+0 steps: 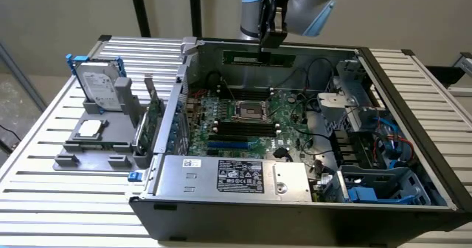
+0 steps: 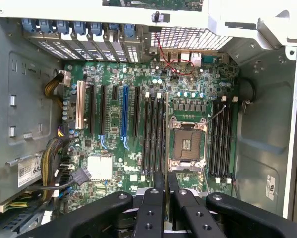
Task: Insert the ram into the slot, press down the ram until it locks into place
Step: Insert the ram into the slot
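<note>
My hand (image 1: 271, 42) was closed narrow, pinching the ram (image 1: 260, 57) by its top edge. The ram hung just under the fingers, high over the open case (image 1: 295, 212). The slot (image 2: 159, 131) lay well below the hand, in a row of black ones beside the shiny square socket (image 2: 189, 144). I thought the best way was to line the stick up along the slot, go down slowly, then push evenly on both ends. The ram looked thin, flat and green. The slot looked long, narrow and plastic, with little clips.
</note>
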Robot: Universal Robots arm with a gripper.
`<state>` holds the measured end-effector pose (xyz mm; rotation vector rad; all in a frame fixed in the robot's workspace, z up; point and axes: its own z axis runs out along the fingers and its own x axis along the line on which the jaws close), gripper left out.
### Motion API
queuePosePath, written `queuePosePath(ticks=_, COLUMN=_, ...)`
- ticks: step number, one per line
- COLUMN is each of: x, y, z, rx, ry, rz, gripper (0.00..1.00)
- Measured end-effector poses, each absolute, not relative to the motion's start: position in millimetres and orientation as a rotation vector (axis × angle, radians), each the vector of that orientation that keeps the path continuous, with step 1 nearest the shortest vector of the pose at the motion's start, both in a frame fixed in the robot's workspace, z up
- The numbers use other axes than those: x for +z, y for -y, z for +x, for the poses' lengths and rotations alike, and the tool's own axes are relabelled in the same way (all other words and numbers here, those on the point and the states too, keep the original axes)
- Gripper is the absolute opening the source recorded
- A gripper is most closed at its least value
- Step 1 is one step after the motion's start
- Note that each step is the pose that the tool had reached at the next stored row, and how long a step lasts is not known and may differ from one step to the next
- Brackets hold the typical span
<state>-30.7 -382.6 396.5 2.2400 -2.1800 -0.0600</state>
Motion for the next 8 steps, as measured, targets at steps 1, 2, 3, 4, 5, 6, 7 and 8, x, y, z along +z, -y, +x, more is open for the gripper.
queuePosePath(ticks=1, x=396.5, y=382.6, z=-30.7, rx=-0.060, ry=2.180, rz=2.240, gripper=0.14)
queuePosePath(ticks=2, x=396.5, y=382.6, z=-30.7, rx=-0.060, ry=2.180, rz=2.240, gripper=0.14)
queuePosePath(ticks=3, x=396.2, y=382.6, z=-30.7, rx=-0.059, ry=2.180, rz=2.240, gripper=0.14)
queuePosePath(ticks=4, x=394.9, y=382.6, z=-30.9, rx=-0.058, ry=2.181, rz=2.241, gripper=0.14)
queuePosePath(ticks=5, x=393.1, y=382.6, z=-31.1, rx=-0.056, ry=2.183, rz=2.241, gripper=0.14)
queuePosePath(ticks=6, x=391.3, y=382.6, z=-31.4, rx=-0.055, ry=2.183, rz=2.241, gripper=0.14)
queuePosePath(ticks=7, x=389.5, y=382.7, z=-31.6, rx=-0.055, ry=2.184, rz=2.241, gripper=0.14)
queuePosePath(ticks=8, x=387.7, y=382.8, z=-31.8, rx=-0.055, ry=2.184, rz=2.241, gripper=0.14)
